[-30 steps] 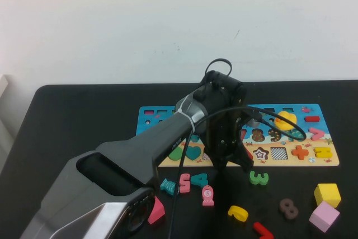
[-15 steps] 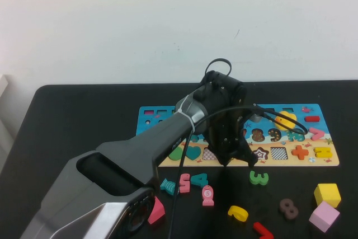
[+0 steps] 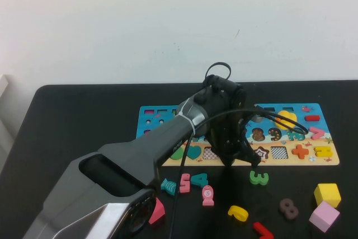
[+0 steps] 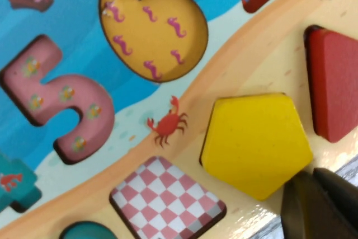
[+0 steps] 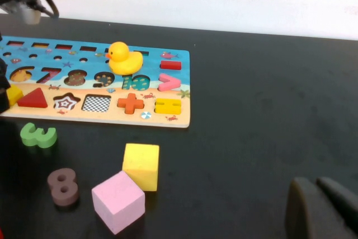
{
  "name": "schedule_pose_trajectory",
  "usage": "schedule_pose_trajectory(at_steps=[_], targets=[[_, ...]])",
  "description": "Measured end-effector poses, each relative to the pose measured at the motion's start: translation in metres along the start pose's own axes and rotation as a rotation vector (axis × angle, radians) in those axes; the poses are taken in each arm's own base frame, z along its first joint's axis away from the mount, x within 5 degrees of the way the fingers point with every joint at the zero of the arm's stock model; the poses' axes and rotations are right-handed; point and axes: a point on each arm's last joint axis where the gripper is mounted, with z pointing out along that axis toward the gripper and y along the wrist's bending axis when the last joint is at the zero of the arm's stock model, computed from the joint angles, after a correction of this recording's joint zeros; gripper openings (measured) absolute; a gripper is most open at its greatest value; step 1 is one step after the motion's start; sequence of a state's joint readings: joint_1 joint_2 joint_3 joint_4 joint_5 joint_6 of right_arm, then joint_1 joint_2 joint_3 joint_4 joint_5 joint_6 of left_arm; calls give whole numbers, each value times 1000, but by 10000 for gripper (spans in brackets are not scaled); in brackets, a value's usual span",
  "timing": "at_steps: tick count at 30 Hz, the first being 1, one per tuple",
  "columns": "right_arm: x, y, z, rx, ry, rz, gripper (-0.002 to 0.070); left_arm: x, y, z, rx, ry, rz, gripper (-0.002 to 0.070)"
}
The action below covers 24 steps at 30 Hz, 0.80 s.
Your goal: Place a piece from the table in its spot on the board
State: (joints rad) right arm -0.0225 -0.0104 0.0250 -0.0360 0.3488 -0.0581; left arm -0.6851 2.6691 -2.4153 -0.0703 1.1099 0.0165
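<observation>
The yellow pentagon piece (image 4: 255, 143) lies in the sandy lower strip of the board (image 4: 168, 71), lower right of the left wrist view, just beside the red piece (image 4: 334, 82) and near the pink checkered slot (image 4: 166, 200). It appears seated, but its lower edge looks slightly proud of the recess, so full seating cannot be confirmed. The left gripper (image 4: 321, 205) is at the lower right corner of that view, its fingers (image 4: 305, 208) clenched on nothing, tips just beside the piece's lower corner. Risk: a sideways drag on withdrawal could catch that corner and tip the piece out; a lift straight up is advisable. In the high view the left arm hides the slot at frame centre. The board also carries a yellow duck (image 5: 124, 58) and a pink number piece (image 4: 61, 102); some other slots are filled, others vacant. The right gripper (image 5: 324, 208) hangs over the bare worktop (image 5: 263, 110), lower right of its own view, fingers clenched and empty, well apart from the yellow cube (image 5: 141, 165).
</observation>
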Motion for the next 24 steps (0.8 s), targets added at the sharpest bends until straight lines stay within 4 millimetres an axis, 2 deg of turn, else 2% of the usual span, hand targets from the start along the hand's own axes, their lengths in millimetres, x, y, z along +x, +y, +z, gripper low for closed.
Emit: schedule_pose_trajectory(at_steps=[5, 8, 11, 14, 17, 24], targets=[[0, 0, 0, 0, 0, 0, 19, -3, -1, -6, 5, -14, 0, -1], [0, 0, 0, 0, 0, 0, 19, -10, -2, -20, 4, -43, 21, -1], [0, 0, 0, 0, 0, 0, 19, -18, -3, -42, 1, -87, 69, -1], [0, 0, 0, 0, 0, 0, 19, -24, -6, -70, 10, -134, 81, -1], [0, 0, 0, 0, 0, 0, 19, -28, -8, -107, 0, -196, 102, -1], [0, 0, 0, 0, 0, 0, 19, -26, -13, -201, -27, -351, 163, -1]])
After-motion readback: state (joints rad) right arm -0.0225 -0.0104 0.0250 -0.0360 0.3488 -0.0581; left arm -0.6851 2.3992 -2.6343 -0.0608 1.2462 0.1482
